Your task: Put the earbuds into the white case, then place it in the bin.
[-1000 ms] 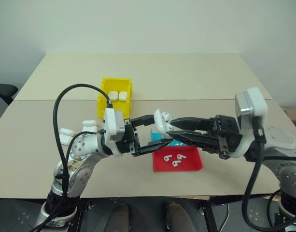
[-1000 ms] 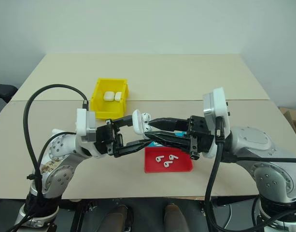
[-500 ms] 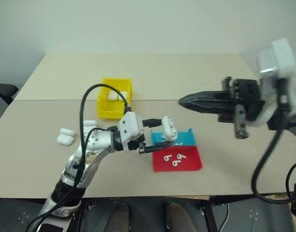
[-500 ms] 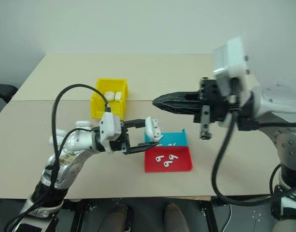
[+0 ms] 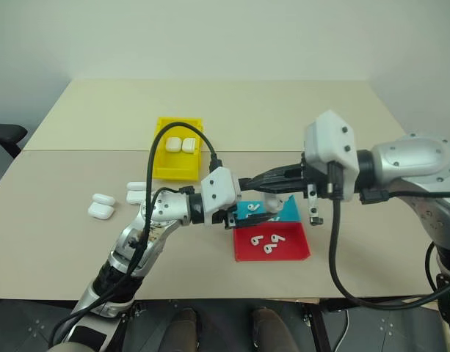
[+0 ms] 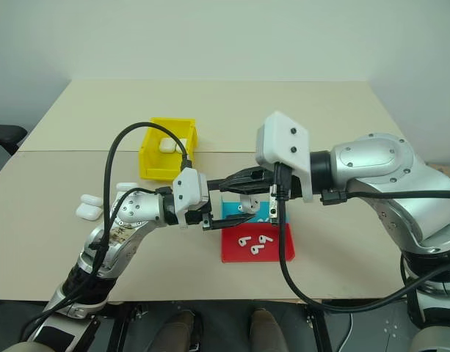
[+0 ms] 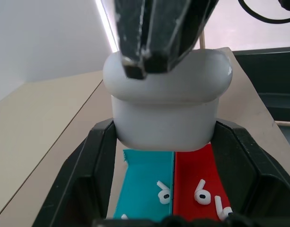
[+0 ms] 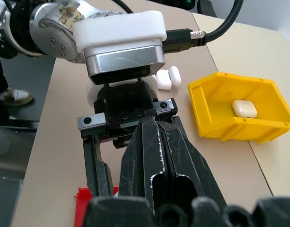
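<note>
i log the left gripper level over the middle of the table, its two black fingers clamped on the sides of a white case, which sits upright between them above the trays. in the left wrist view the case has its lid down, and the tips of the other arm's fingers press against its top. the right gripper reaches in from the right with its fingers drawn fully together into one point, carrying nothing that i can see, that point meeting the top of the held case. below the case: a shallow blue tray with an earbud or two showing in the left wrist view, and touching it on the near side a shallow red tray with three loose earbuds lying close together. the bin, yellow and tall-walled, stands behind and left of the grippers, well apart from the held case, with two closed cases side by side at its far end. further left on the bare table, spare cases lie as a pair, and two more lie nearer the left arm. the table is tan, with a seam running across it under the bin.
</note>
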Robot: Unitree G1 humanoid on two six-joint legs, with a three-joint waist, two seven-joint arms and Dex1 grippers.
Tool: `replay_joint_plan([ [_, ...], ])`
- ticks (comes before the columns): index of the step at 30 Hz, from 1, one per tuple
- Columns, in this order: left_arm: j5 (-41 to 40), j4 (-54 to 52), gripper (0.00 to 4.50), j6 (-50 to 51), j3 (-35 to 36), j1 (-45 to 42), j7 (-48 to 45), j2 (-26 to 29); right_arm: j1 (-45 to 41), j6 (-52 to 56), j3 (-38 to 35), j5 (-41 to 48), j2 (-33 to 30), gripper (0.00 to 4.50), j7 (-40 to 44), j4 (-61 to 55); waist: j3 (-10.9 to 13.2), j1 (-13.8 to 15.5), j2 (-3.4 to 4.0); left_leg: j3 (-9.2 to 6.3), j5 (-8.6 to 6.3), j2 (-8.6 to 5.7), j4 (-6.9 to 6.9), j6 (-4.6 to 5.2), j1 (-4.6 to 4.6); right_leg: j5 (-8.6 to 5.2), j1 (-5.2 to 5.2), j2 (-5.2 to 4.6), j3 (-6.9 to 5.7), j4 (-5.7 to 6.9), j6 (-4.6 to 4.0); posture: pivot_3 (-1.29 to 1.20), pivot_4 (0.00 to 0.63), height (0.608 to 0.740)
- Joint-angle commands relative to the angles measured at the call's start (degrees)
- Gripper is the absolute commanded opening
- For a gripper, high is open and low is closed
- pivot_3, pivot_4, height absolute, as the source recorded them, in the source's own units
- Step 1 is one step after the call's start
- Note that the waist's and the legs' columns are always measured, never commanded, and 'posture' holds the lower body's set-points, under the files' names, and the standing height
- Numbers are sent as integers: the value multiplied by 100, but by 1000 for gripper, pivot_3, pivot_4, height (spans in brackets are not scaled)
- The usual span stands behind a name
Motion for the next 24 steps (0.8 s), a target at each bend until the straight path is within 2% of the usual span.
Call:
replay_joint_plan([
  [1, -64, -114, 2734, -174, 106, -15, 49, -112, 77, -254, 77, -459, -177, 27, 159, -147, 0, 1, 0, 0, 0, 0, 1, 0, -1, 0, 0, 0, 0, 1, 0, 0, 150, 740],
  [8, -326, -98, 2734, -487, 383, 199, -11, -287, 358, -485, -3, -914, -405, 27, 342, -121, 0, 0, 0, 0, 0, -1, 3, 0, 0, 0, 0, -1, -1, 2, 0, 0, 150, 740],
  [16, -230, 144, 2734, -752, 689, 400, 468, -617, 201, -268, -1505, 441, 268, 27, -53, 84, 0, 3, 0, -3, 0, 0, 8, 0, 10, 2, 10, 0, 0, 8, -1, 0, 150, 740],
  [21, 640, 930, 2734, -221, 1215, -672, 2378, -1144, 768, 103, -2583, 1098, 450, 27, -828, 143, 1, 108, -2, -15, 0, -3, 25, 0, -4, 9, 16, -2, -11, 5, 6, 0, 150, 740],
  [24, 1043, 1580, 2734, 283, 1829, -1355, 3843, -1415, 1300, 155, -2785, 1162, 445, 27, -1022, 28, 1, 132, -3, -21, -1, -6, 49, 2, -15, 18, 19, -3, -14, 5, 15, 0, 150, 740],
])
